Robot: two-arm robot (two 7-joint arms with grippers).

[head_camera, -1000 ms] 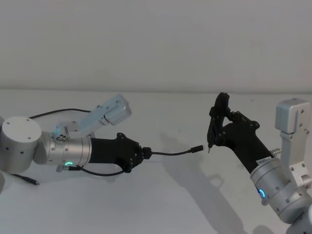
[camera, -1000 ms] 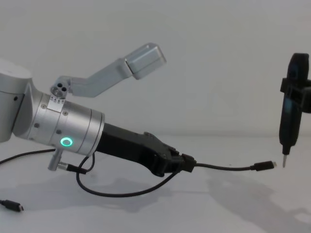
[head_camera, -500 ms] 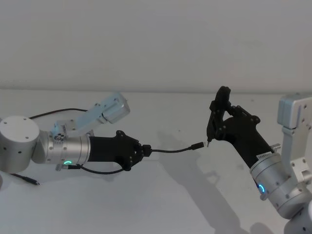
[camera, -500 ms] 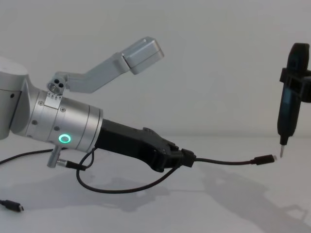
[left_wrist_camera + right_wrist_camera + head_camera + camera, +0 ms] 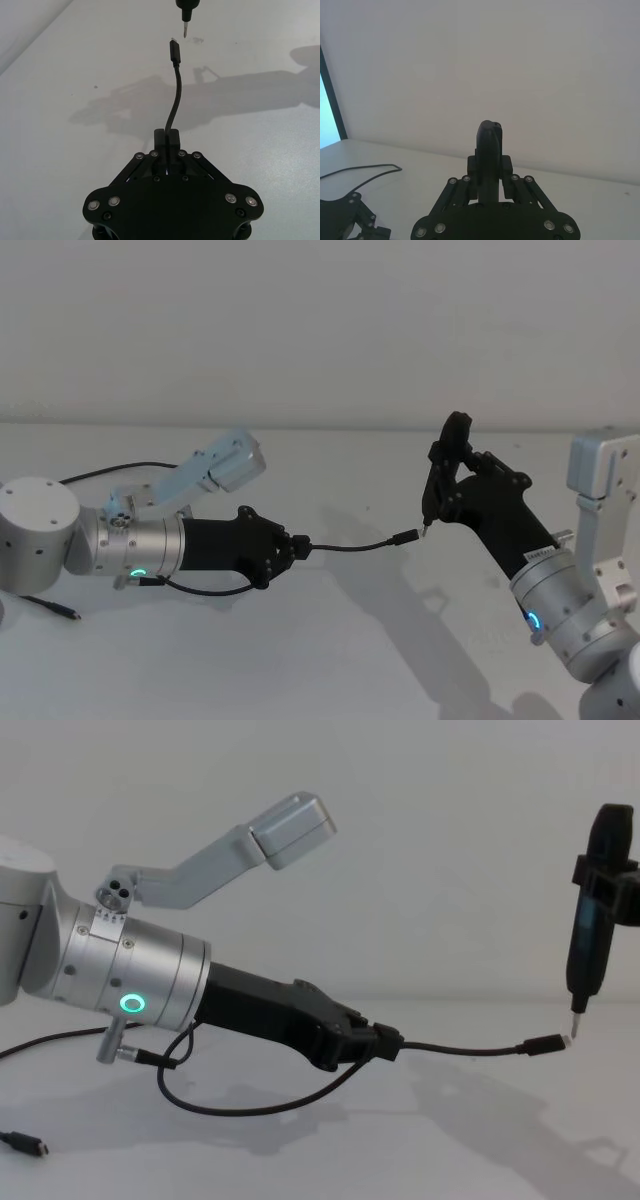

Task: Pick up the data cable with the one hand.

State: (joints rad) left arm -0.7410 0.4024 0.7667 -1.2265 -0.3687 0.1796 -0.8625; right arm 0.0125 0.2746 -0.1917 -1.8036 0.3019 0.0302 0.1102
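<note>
Left of centre, the black angular left gripper (image 5: 296, 546) is closed on the long thin black data cable (image 5: 355, 547), whose plug (image 5: 405, 537) reaches the frame centre. At right, the right gripper (image 5: 448, 475) clamps a slim black pen-shaped tool (image 5: 430, 508).

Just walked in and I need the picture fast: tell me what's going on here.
The left gripper is shut on the data cable and holds it above the table, with the plug pointing toward the right arm. The right gripper is shut on a pen-shaped tool, tip down. The left wrist view shows a small gap between the plug and the tool's tip.
</note>
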